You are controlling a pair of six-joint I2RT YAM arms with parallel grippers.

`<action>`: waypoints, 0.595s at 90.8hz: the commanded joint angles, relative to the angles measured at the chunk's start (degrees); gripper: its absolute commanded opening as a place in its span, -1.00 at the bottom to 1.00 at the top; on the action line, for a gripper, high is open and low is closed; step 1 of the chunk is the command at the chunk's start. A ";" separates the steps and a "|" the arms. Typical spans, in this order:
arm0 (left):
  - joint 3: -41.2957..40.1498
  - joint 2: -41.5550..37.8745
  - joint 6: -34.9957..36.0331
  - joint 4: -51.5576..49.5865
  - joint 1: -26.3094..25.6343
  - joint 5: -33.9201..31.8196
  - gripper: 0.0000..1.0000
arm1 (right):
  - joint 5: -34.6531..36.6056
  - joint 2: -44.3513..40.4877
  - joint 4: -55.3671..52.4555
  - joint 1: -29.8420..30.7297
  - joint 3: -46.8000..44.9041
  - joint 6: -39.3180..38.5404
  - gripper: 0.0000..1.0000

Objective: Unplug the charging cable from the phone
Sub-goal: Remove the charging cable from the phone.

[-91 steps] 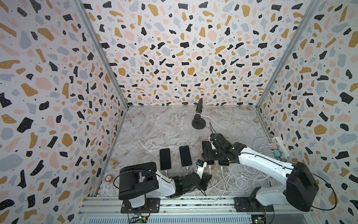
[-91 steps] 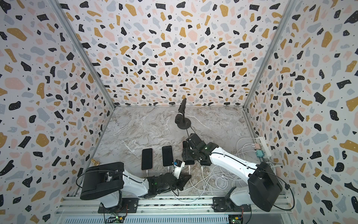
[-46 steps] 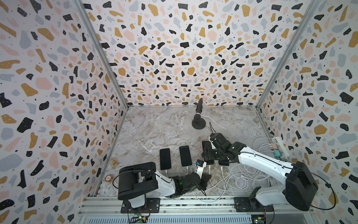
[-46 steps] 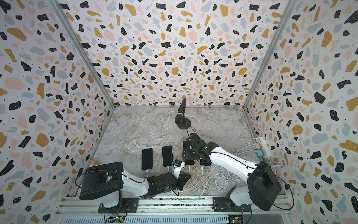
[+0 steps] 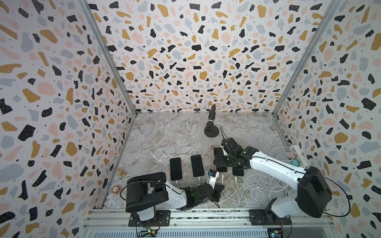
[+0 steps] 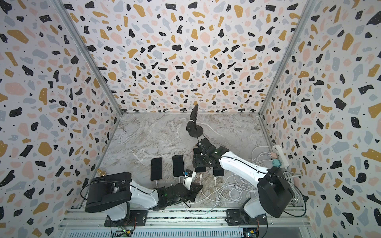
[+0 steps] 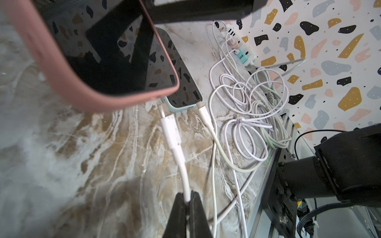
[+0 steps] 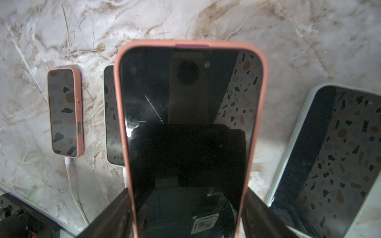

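Observation:
A phone (image 8: pixel 189 123) in a pink case, screen up, is held by its two long sides in my right gripper (image 8: pixel 187 216), which is shut on it. In both top views it lies under that gripper (image 5: pixel 221 162), third in the row. Its white charging cable (image 7: pixel 177 148) runs from the phone's bottom edge (image 7: pixel 123 101) to my left gripper (image 7: pixel 187 203), shut on the cord behind the plug. The plug's metal tip shows bare just below the phone's edge. I cannot tell if it still touches the port. The left gripper (image 6: pixel 195 188) sits low near the front rail.
Two more phones (image 5: pixel 175 169) (image 5: pixel 197 165) lie to the left with cables plugged in, another phone (image 5: pixel 238 172) to the right. Loose white cables (image 5: pixel 263 185) coil toward a power strip (image 5: pixel 296 154). A microphone stand (image 5: pixel 211 127) stands behind.

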 commanded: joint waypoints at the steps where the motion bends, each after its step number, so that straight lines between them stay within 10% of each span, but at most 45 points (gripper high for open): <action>1: 0.87 0.40 0.84 0.71 -0.63 -0.36 -1.00 | 1.27 -0.53 0.86 -0.34 3.31 -0.49 -1.00; 27: -0.79 -2.71 3.63 1.38 -0.77 -0.62 -0.98 | 4.14 -0.31 -3.12 -0.51 4.72 -1.21 -1.00; 41: -4.52 -10.20 9.23 2.20 -0.77 -0.48 -0.08 | 6.27 -0.24 -6.29 -0.90 5.56 -2.29 -1.00; 54: -5.08 -22.87 12.54 -12.61 -0.84 -3.09 0.21 | 8.93 1.18 -9.92 -1.25 6.75 -3.45 -1.00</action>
